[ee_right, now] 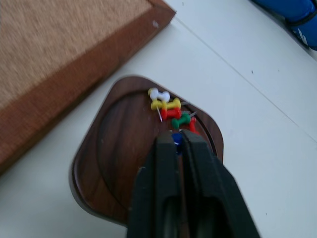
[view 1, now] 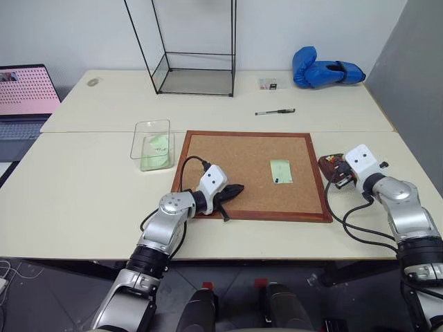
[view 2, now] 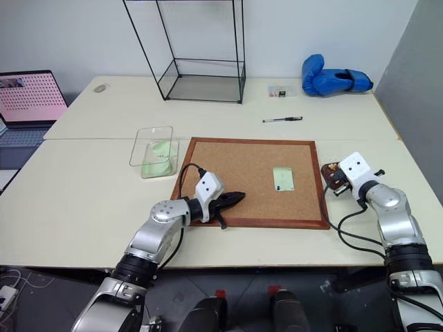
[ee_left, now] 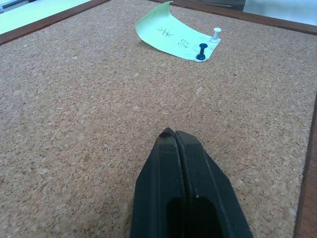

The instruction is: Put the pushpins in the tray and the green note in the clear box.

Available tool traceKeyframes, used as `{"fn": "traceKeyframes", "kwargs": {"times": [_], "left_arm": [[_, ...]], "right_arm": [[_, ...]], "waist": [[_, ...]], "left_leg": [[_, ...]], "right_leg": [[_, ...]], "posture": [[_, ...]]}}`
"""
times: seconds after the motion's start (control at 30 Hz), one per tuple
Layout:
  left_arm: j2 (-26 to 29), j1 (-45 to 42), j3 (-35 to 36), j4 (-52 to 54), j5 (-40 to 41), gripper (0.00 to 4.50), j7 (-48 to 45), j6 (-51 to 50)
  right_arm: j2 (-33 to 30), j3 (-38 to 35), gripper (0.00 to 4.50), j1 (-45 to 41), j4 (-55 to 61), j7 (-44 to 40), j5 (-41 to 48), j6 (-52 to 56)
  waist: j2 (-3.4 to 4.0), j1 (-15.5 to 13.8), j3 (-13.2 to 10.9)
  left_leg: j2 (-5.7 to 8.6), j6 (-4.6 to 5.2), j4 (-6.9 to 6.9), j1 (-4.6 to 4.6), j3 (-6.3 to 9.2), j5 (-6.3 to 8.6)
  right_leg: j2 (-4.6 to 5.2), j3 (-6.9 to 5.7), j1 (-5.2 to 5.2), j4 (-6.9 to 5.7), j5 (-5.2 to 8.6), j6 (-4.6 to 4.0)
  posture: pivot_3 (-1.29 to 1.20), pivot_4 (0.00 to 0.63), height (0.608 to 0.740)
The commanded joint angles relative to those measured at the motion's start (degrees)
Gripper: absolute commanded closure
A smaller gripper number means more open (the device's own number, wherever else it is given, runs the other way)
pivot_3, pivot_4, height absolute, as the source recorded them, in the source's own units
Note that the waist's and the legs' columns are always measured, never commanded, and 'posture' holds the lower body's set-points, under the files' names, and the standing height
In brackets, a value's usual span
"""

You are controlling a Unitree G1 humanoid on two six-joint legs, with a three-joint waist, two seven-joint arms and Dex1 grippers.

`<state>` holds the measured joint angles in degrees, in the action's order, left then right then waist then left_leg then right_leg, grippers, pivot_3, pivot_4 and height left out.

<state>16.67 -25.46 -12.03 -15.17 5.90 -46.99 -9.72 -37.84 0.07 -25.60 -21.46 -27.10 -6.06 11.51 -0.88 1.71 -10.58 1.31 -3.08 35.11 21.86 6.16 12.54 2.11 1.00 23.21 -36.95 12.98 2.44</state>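
The green note [view 1: 280,171] lies on the cork board [view 1: 235,155], one end curled up. A dark blue pushpin [ee_left: 202,51] and a white pin [ee_left: 216,33] stand in its corner. My left gripper [ee_left: 169,133] is shut and empty, low over the board's near left part, pointing at the note. The brown tray [ee_right: 114,163] sits just right of the board and holds white, yellow, red and green pins. My right gripper [ee_right: 176,135] hangs over the tray with a blue pushpin [ee_right: 176,139] between its fingertips. The clear box [view 1: 152,144] stands left of the board with a green slip inside.
A tall black wire-framed glass case [view 1: 197,69] stands at the back. A pen [view 1: 275,111], a small card [view 1: 268,84] and blue boxing gloves [view 1: 325,71] lie at the back right. A laptop [view 1: 24,97] sits at the far left.
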Motion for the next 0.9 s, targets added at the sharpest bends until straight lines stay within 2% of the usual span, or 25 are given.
{"fn": "traceKeyframes", "kwargs": {"times": [0.03, 0.27, 0.43, 0.67, 0.9], "left_arm": [[-0.1, 1.0, -2.1, -1.1, -1.2, 4.50, -0.8, -0.9], [0.1, 1.3, -2.0, -0.9, -1.3, 4.50, -0.7, -0.8], [0.1, 1.3, -2.1, -1.1, -1.4, 4.50, -0.6, -0.6], [0.2, 1.2, -2.2, -1.4, -1.5, 4.50, -1.0, -0.3], [0.1, 1.0, -2.5, -1.7, -1.8, 4.50, -1.1, 0.1]], "right_arm": [[-1.1, -0.4, 3.44, -2.0, -1.1, 0.7, -1.1, -1.3], [-1.1, -1.0, 1.87, -3.2, -1.9, 0.5, -0.8, -1.5], [-1.8, -3.9, 0.89, -3.8, 2.3, -1.3, 2.2, 0.6], [-0.5, -6.1, 0.89, 0.9, 16.2, -11.8, 13.7, 12.5], [4.3, -2.2, 0.89, 4.8, 23.3, -12.4, 16.2, 16.4]], "waist": [[0.00, 0.0, 0.0], [0.00, 0.0, 0.0], [0.00, 0.0, 0.0], [0.00, 0.0, 0.0], [0.01, 0.0, 0.0]], "left_leg": [[0.00, 0.00, 0.00, 0.00, 0.00, 0.00], [0.00, 0.00, 0.00, -0.02, 0.00, 0.00], [0.00, 0.00, 0.00, -0.02, 0.01, 0.00], [-0.02, 0.00, 0.00, -0.02, 0.05, 0.00], [-0.01, 0.00, 0.01, -0.02, 0.05, 0.00]], "right_leg": [[0.00, 0.00, 0.00, 0.00, 0.00, 0.00], [0.00, 0.00, -0.01, -0.01, 0.00, 0.00], [0.00, 0.00, -0.01, -0.01, 0.00, 0.00], [-0.01, -0.03, -0.02, -0.01, 0.00, 0.00], [-0.01, -0.03, -0.03, -0.02, 0.00, 0.01]], "posture": [[0.00, 0.150, 0.740], [0.00, 0.150, 0.740], [0.00, 0.150, 0.740], [0.00, 0.150, 0.740], [0.00, 0.150, 0.740]]}}
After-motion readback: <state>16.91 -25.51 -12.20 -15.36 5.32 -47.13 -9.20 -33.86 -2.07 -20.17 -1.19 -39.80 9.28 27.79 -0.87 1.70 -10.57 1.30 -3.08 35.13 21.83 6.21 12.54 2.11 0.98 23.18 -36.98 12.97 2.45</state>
